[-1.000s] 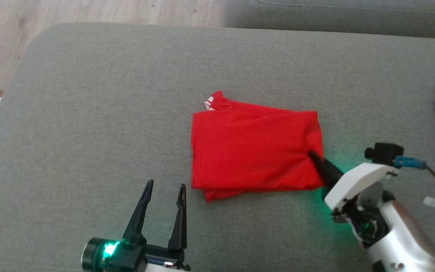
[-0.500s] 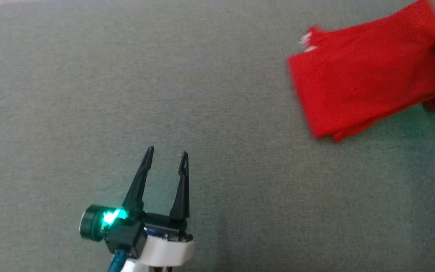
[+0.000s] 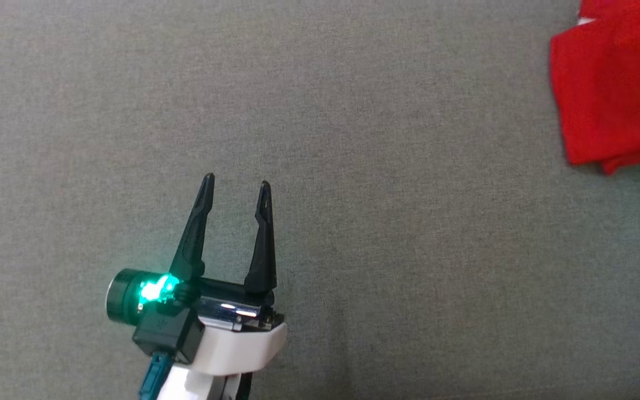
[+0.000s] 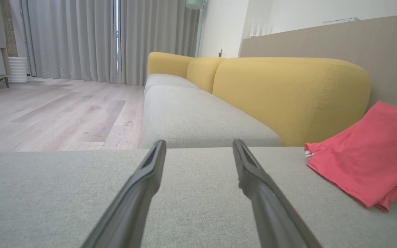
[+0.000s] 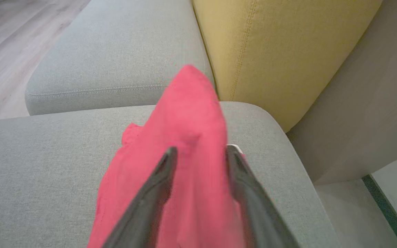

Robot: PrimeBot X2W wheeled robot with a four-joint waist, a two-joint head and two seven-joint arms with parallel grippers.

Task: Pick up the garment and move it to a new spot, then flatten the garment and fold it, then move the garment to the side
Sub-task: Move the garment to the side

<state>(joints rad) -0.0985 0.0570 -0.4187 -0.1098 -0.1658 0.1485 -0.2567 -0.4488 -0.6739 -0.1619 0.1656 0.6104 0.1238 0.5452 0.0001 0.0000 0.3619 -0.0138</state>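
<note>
Right, spotted the red garment [image 3: 614, 94] way up at the right edge of the head view, folded, lying on the grey seat cushion [image 3: 353, 233] and cut off by the frame. Found the left gripper [image 3: 235, 179] low and left of centre, well apart from the cloth, hovering over bare cushion. Saw its fingers [image 3: 192, 239] spread wide, with nothing between them. Noted a green light [image 3: 156, 289] glowing at its base.

Over on the left wrist view, picked out the same garment off to the right, near end flat on the cushion, far end tilted upward toward the frame's edge. Caught a yellow backrest [image 4: 288, 93] just behind it, then more grey seats, a wooden floor [image 4: 47, 110] and pale curtains [image 4: 81, 38] beyond.

Switched to the right wrist view and met the right gripper [image 5: 201, 148] directly over the garment. Found those fingers standing part-way apart, red cloth showing between and beneath them, a white scrap [image 5: 234, 148] at one tip. Could not tell a real pinch from a mere hover above the cloth. Placed the garment near the cushion's corner, close beside the yellow backrest.
</note>
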